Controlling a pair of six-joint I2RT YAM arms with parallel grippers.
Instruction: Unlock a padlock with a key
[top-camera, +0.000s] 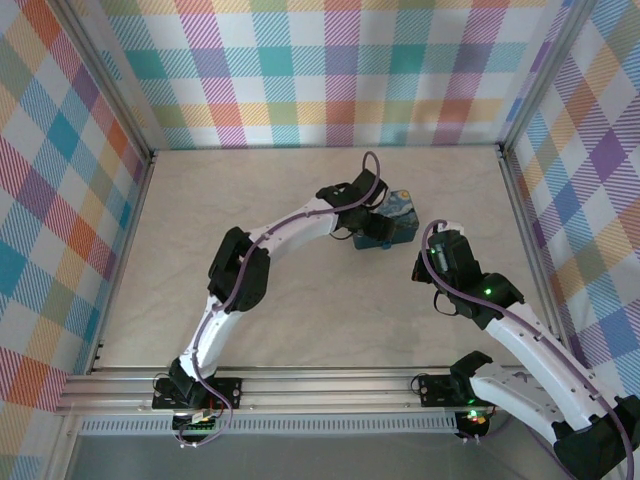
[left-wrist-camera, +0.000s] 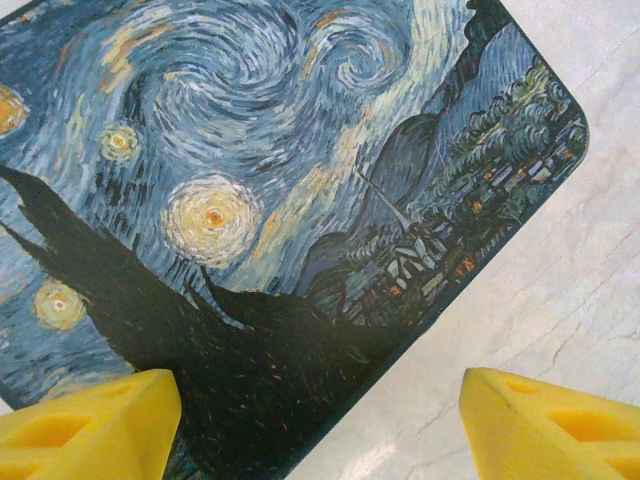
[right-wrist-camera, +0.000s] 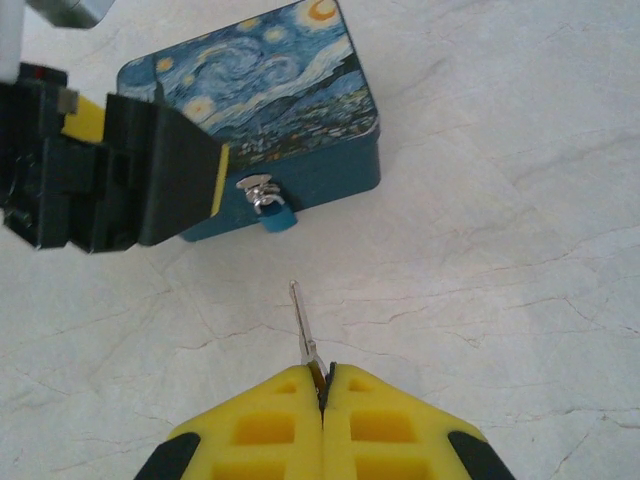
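Right gripper (right-wrist-camera: 322, 372), fingers pressed together, pinching the key (right-wrist-camera: 300, 318) by its head. The thin blade points toward the padlock (right-wrist-camera: 272, 210), near it but apart. The padlock hangs on the front wall of the swirly-painting-print box (right-wrist-camera: 270, 70), which rests on the marbled surface (right-wrist-camera: 500, 250). Left gripper (left-wrist-camera: 320, 425), fingers spread wide, is at the box's end, with one finger over the lid.
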